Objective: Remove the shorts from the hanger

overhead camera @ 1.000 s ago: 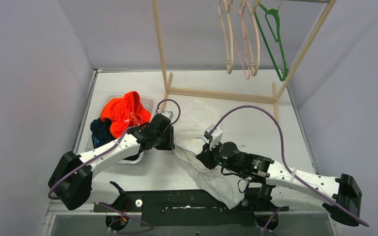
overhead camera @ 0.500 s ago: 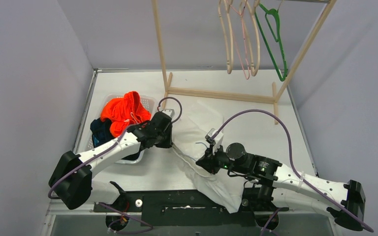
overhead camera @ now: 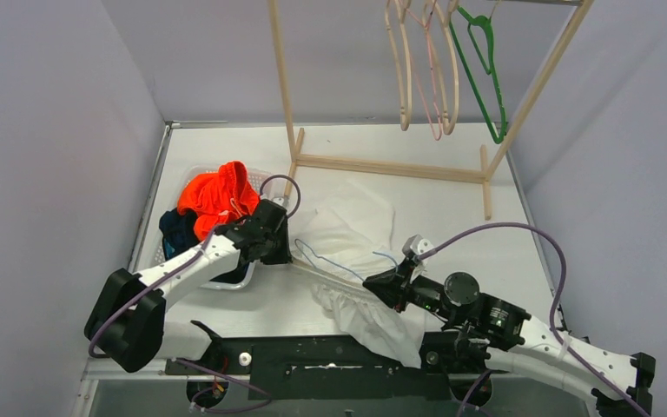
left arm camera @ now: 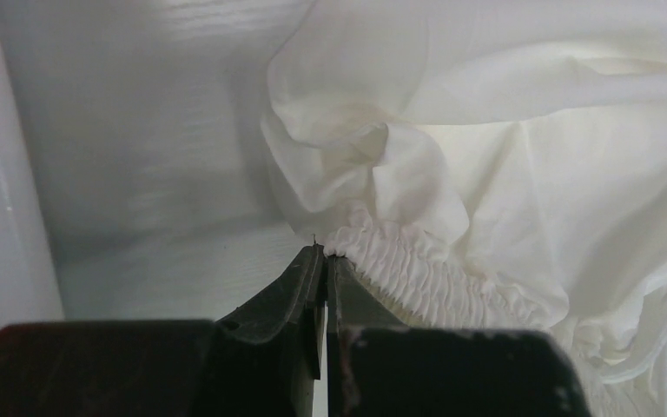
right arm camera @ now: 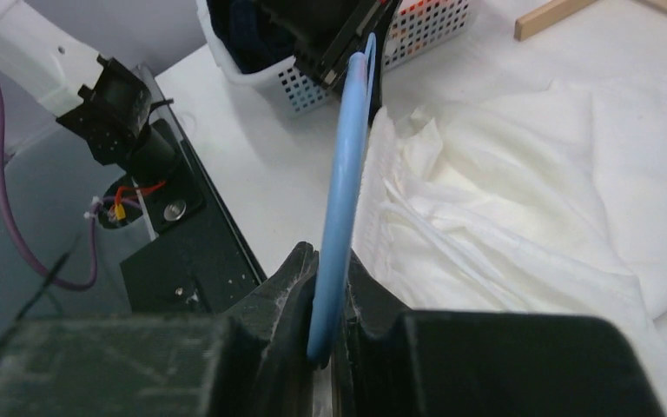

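Observation:
The white shorts (overhead camera: 352,228) lie crumpled on the table between my arms. A thin blue hanger (overhead camera: 326,261) lies partly out of their waistband. My left gripper (overhead camera: 283,254) is shut on the edge of the elastic waistband (left arm camera: 417,278), its fingertips (left arm camera: 324,254) pressed together. My right gripper (overhead camera: 382,283) is shut on the blue hanger (right arm camera: 347,156), which runs from its jaws (right arm camera: 328,261) towards the left gripper (right arm camera: 347,35). The shorts (right arm camera: 521,191) lie on both sides of the hanger. Bright orange shorts (overhead camera: 221,195) and dark navy shorts (overhead camera: 176,230) sit in the basket.
A white perforated basket (overhead camera: 260,180) stands at the left, next to my left gripper; it also shows in the right wrist view (right arm camera: 417,26). A wooden rack (overhead camera: 391,165) stands at the back with pale hangers (overhead camera: 417,69) and a green hanger (overhead camera: 482,69).
My right gripper has pulled back to the right and nearer with the blue hanger. My left gripper has shifted left towards the basket. More of the hanger now shows outside the white shorts.

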